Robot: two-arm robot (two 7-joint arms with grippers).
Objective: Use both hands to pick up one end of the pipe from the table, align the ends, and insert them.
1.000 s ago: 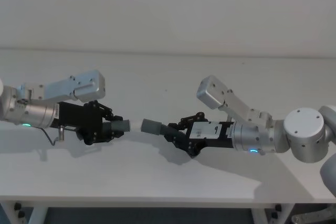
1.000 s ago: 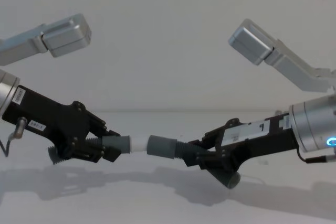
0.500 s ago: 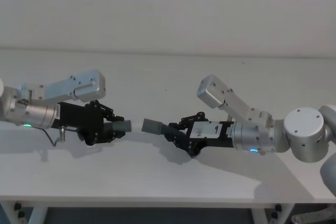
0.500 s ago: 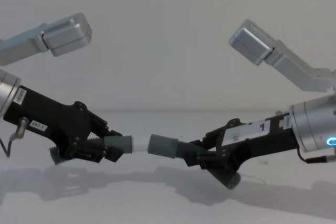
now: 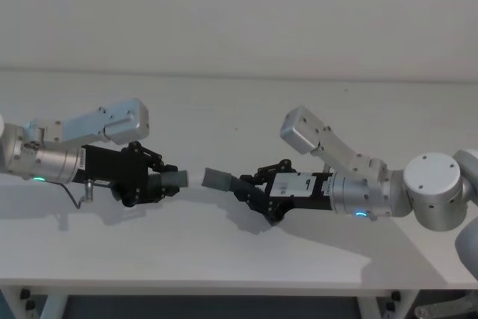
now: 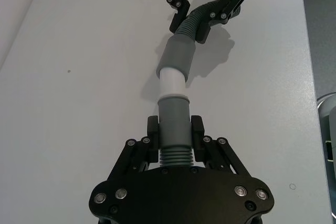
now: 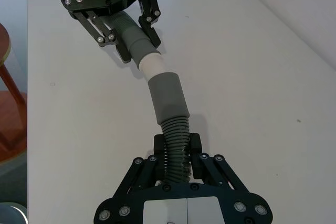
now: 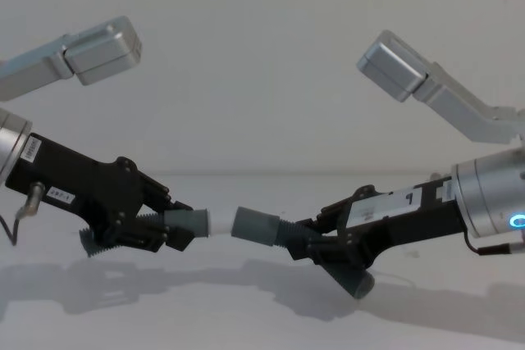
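Left gripper (image 8: 156, 231) clamped the white-tipped piece (image 8: 201, 222), right gripper (image 8: 308, 235) clamped the collared piece (image 8: 256, 225) above the tabletop (image 5: 224, 102); ends already met, the white tip pushing into the collar.

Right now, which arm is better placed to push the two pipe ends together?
Either, marginally the left: its gripper holds the white tip already in the mouth of the collar in the right gripper.

dark grey ribbed pipe (image 6: 174, 129), white tip (image 6: 171, 82), black jaws, off-white table (image 6: 79, 77)
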